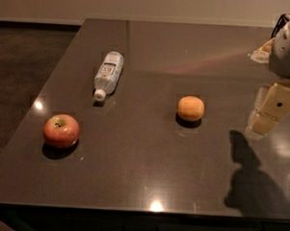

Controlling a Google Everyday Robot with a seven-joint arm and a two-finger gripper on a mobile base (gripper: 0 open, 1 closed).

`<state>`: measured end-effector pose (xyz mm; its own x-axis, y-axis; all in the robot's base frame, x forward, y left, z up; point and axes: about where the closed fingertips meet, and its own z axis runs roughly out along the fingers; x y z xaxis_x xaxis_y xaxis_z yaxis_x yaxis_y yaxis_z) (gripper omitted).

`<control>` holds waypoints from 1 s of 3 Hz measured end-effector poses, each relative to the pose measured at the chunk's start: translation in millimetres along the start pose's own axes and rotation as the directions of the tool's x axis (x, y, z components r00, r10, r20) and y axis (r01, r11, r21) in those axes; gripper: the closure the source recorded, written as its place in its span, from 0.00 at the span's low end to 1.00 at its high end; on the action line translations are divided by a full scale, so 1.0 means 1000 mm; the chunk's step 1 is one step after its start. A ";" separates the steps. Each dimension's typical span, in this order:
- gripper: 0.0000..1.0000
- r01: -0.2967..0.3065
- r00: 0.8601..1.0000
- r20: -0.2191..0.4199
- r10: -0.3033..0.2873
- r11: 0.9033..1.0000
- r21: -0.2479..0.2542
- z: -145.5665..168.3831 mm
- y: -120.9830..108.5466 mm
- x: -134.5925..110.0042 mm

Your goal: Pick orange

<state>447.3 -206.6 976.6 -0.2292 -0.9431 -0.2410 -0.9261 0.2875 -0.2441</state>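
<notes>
one light, firm orange (190,108) sits mid-frame; grip across its round sides. claw (269,113) hovers at right edge; it is open.

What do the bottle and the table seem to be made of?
Bottle: likely clear plastic, with a see-through body, white cap and paper label. Table: dark polished stone or laminate, glossy; it reflects light spots. Tool, over the table's right side: tan, matte, probably plastic.
</notes>
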 end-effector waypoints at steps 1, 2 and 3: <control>0.00 -0.039 0.998 0.056 0.039 0.999 -0.013 0.024 -0.010 -0.022; 0.00 -0.065 0.993 0.103 0.066 0.998 -0.006 0.053 -0.022 -0.039; 0.00 -0.085 0.987 0.137 0.085 0.996 -0.007 0.089 -0.034 -0.048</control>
<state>516.8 -156.0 913.2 -0.2640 -0.8834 -0.3872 -0.9053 0.3654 -0.2166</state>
